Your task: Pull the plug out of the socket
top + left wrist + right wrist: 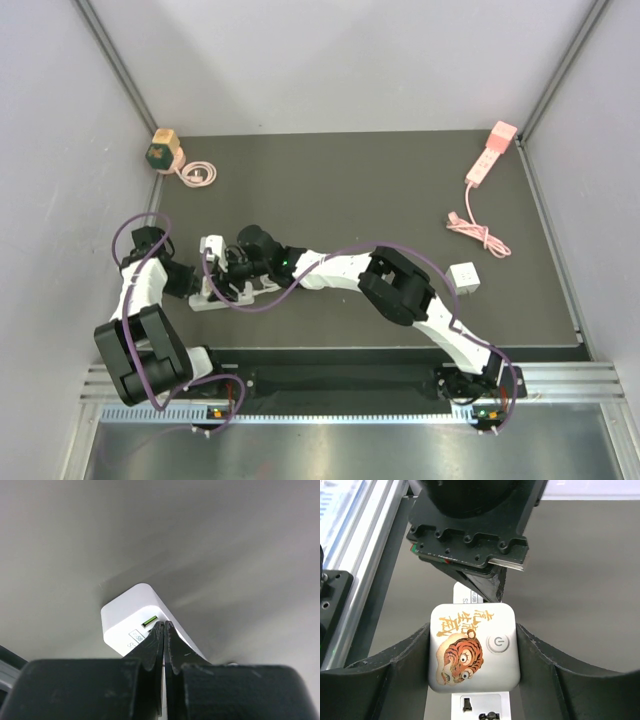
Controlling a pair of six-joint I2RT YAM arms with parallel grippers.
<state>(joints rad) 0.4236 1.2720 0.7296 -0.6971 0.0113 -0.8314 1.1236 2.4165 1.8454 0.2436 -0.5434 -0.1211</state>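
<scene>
While the right end effector (473, 629) straddles the plug (474, 650), its two fingers (402, 662) lie against opposite sides of it, clamped on it with no gap showing. The plug is a white square block printed with a tiger and a round power button. It sits seated in the socket (481, 706), a white strip lying on the near left part of the dark table (350, 190). The left end effector (163, 628) has its fingers pressed together, holding nothing between them. Their tips touch the top of the strip's end, just beside a small green port (150, 621). In the right wrist view this end effector stands just beyond the plug. A pink power strip (490, 155) and a small white cube (463, 278) lie well apart on the right.
</scene>
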